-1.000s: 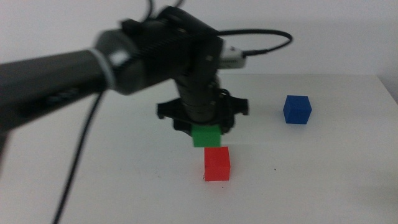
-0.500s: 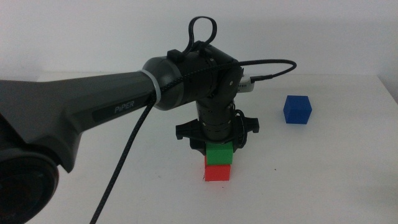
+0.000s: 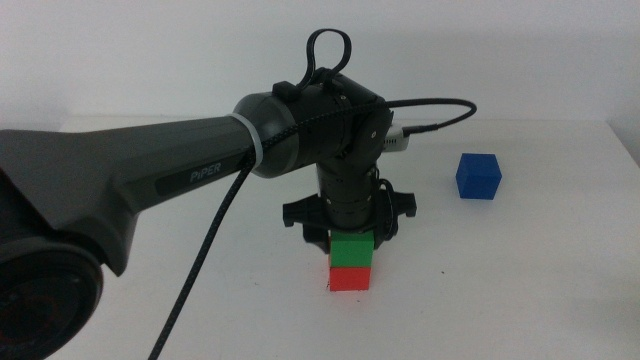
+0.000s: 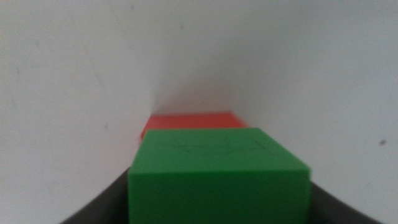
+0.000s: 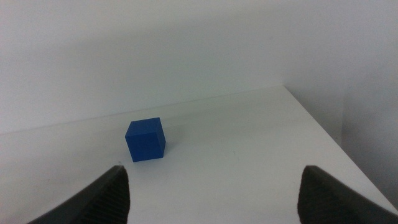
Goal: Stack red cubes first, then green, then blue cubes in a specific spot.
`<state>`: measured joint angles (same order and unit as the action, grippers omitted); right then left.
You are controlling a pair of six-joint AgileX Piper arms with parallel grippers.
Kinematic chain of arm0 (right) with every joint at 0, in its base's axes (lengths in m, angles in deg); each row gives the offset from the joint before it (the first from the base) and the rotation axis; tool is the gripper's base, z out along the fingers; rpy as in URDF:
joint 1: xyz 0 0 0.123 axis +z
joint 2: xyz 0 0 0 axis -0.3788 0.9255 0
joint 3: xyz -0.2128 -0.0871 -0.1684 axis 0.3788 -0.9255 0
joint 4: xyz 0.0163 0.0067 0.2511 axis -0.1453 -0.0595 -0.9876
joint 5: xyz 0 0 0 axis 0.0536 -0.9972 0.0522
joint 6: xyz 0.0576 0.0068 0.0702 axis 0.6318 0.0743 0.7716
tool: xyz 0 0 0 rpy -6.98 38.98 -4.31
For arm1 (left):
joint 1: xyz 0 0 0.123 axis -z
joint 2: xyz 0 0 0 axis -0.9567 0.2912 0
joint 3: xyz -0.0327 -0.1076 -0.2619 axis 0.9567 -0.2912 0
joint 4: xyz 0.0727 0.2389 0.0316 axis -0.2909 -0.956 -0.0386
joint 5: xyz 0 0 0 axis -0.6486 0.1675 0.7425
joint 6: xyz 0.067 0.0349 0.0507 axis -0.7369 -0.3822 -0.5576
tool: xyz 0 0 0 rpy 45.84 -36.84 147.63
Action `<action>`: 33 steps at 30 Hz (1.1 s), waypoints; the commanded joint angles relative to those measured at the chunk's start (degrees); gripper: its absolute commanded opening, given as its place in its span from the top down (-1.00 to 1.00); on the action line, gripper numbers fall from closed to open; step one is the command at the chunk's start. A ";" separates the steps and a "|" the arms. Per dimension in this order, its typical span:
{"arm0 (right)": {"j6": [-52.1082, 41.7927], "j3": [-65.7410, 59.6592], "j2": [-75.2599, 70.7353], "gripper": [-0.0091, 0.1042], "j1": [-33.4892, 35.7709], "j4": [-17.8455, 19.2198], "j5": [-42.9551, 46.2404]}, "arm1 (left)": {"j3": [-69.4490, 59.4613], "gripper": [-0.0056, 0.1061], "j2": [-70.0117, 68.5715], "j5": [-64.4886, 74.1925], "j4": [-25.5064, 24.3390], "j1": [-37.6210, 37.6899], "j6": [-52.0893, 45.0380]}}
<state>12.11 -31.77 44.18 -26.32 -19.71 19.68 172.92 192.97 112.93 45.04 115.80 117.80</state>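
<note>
- "PIPER" in pale capitals on the dark grey forearm casing of the left arm [image 3: 150, 190], middle view; the letters run along the link, tilted with it.
- No other text, number or sign legible in the middle view.
- Left wrist view: faint scratch-like lines on the top face of the green cube [image 4: 217, 171]; not readable as characters.
- Right wrist view: nothing readable.
</note>
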 commanded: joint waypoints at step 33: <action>-0.28 -0.20 -0.18 -0.80 -0.37 0.30 0.72 | -12.31 -0.78 -57.36 6.28 5.95 0.02 -47.34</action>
<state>12.11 -31.77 44.18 -26.32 -19.71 19.68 163.22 139.84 120.96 47.41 115.90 74.08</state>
